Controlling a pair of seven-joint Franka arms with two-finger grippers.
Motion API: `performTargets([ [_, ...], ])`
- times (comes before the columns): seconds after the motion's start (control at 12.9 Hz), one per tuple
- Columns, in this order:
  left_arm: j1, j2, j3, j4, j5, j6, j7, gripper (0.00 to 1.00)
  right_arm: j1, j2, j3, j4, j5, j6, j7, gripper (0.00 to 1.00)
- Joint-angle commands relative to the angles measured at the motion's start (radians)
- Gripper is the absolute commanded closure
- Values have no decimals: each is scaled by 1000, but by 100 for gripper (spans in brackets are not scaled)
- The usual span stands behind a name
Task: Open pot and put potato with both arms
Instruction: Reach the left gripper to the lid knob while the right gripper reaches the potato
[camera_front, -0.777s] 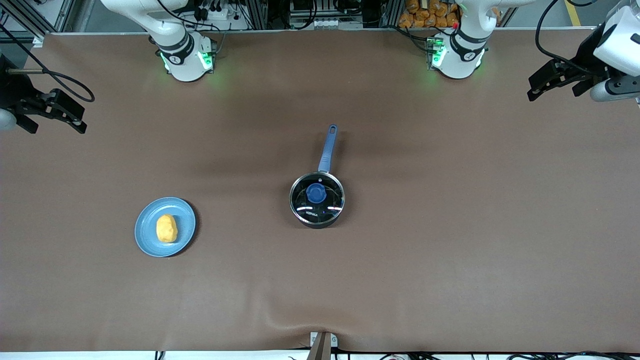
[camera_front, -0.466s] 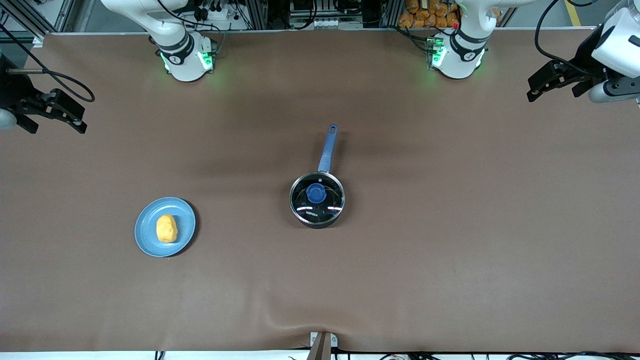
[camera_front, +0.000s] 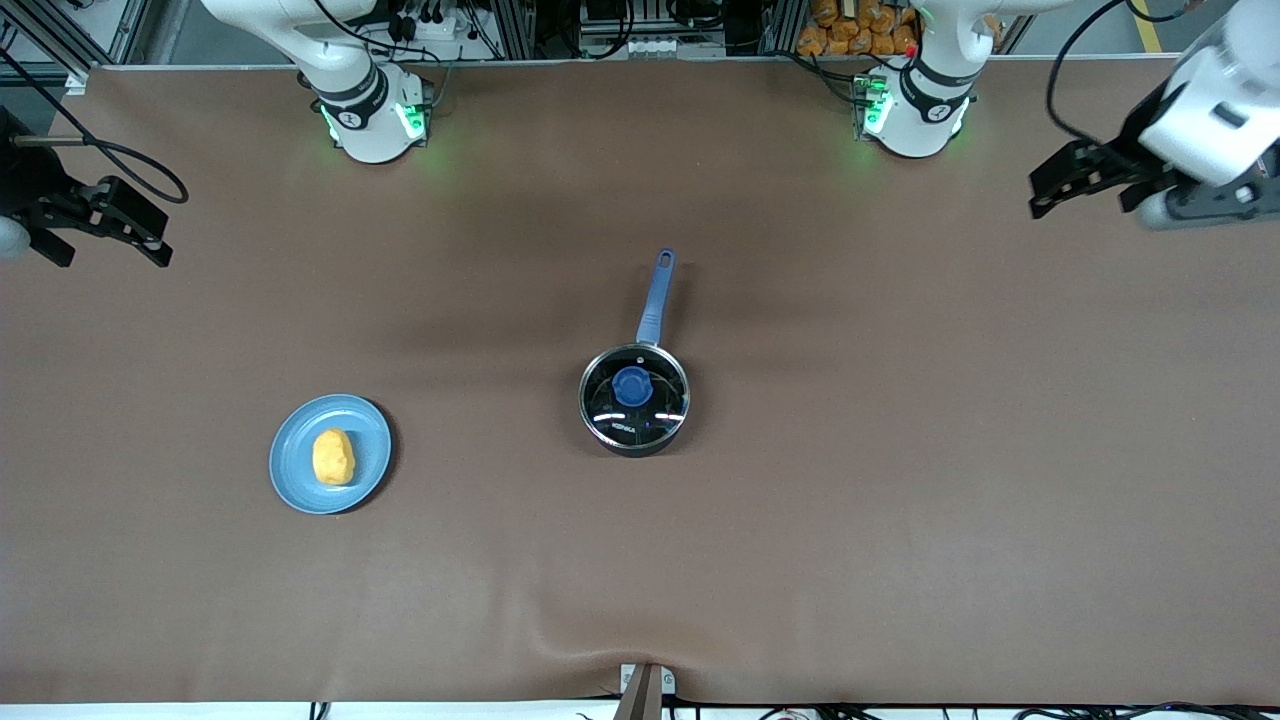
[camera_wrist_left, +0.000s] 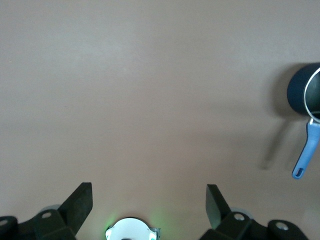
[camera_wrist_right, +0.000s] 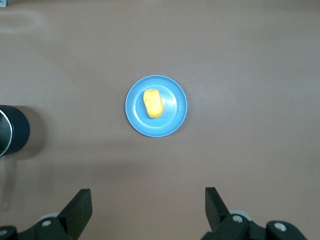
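The black pot (camera_front: 636, 446) stands mid-table with its glass lid on, blue knob (camera_front: 631, 386) up, and its blue handle (camera_front: 655, 295) pointing toward the arms' bases. The potato (camera_front: 333, 457) lies on a light-blue plate (camera_front: 366, 438) toward the right arm's end. My right gripper (camera_front: 110, 252) hangs open over the table's edge at that end; its wrist view shows the potato (camera_wrist_right: 153, 103) between open fingers (camera_wrist_right: 80, 205). My left gripper (camera_front: 1080, 198) is open over the left arm's end, with the pot (camera_wrist_left: 300, 92) far off.
Brown cloth covers the whole table. Both arm bases (camera_front: 372, 120) (camera_front: 915, 115) stand along the edge farthest from the front camera. A small clamp (camera_front: 645, 685) sits at the nearest edge. The left wrist view shows the left arm's base (camera_wrist_left: 131, 230) between the fingers.
The left arm has swung a little toward the middle of the table, gripper still open. The right arm, pot, plate and potato have not moved.
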Motion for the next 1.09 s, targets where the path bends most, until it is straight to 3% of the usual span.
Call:
performTargets([
  [0.0,-14,93,-99,38,10,29,-66,0,5,5,0,4,-9,-2,4,0],
  [0.23,-15,153,-226,36,10,140,-303,0,4,8,0,4,-2,9,5,0],
  [0.39,-36,199,-276,35,16,227,-372,0,7,5,3,8,3,13,4,0],
  [0.78,-188,339,-279,39,94,397,-565,0,45,12,4,-2,-17,6,-1,0],
  [1.01,-257,457,-279,127,168,433,-674,0,33,69,3,-12,-12,45,-1,0],
])
